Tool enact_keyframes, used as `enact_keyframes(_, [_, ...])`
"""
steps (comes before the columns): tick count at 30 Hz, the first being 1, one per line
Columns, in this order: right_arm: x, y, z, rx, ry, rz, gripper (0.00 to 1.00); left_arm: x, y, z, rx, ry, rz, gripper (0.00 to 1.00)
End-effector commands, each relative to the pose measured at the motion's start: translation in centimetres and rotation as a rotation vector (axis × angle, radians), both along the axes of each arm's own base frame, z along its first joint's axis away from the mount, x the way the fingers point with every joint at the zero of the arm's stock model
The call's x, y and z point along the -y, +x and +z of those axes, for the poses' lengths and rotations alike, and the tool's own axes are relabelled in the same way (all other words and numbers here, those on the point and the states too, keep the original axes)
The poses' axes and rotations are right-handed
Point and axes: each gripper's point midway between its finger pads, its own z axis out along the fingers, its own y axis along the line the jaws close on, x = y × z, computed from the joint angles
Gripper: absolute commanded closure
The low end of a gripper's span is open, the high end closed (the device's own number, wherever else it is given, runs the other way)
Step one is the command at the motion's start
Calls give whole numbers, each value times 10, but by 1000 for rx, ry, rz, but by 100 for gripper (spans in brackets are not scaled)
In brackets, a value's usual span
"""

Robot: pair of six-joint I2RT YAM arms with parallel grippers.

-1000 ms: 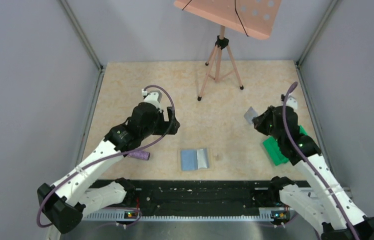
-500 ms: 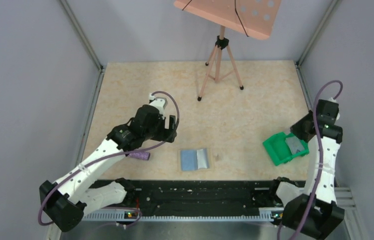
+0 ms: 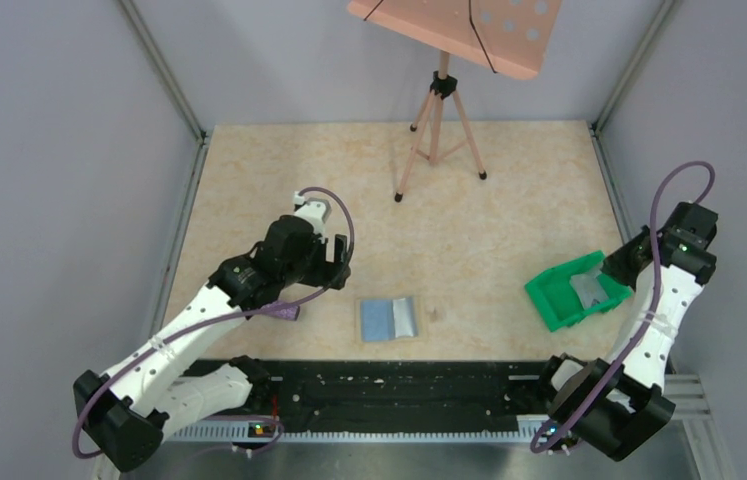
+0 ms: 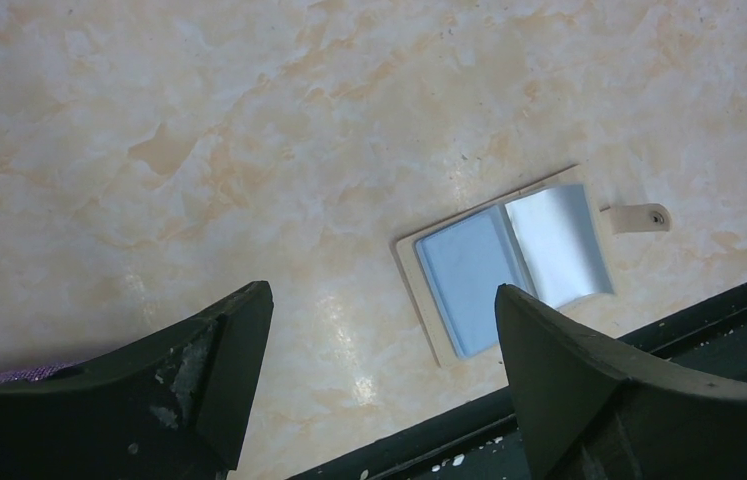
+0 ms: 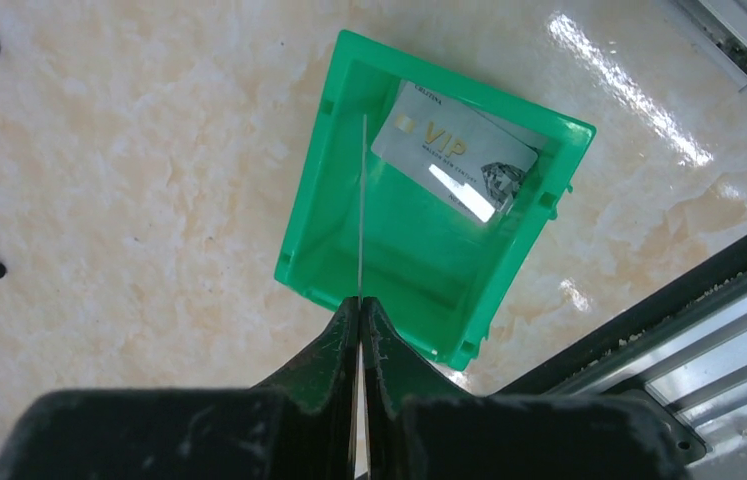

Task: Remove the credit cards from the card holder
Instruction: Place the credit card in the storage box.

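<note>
Right wrist: right tool [image 5: 360, 303] clenched on edge-on credit card [image 5: 362, 200] above green tray [image 5: 429, 250].
Card holder [image 3: 390, 319] lies open at the surface [image 3: 449, 220] near edge, long axis left-right; released left tool [image 4: 381, 292] is the nearer one.
</note>
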Motion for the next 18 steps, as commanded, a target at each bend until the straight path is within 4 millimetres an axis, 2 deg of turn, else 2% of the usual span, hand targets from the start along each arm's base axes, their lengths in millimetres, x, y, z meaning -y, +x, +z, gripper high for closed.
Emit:
enact_keyframes(1, [0,1,14,35,-21,24,100,1,4,1,18,0,4,12])
enact_keyframes(11, [-12,-4,-7,40,45,10,100,1,4,-2,9,7,9,12])
enact_keyframes(18, [0,-10,-24,-31,20,23,100,1,2,4,24,-10,6,13])
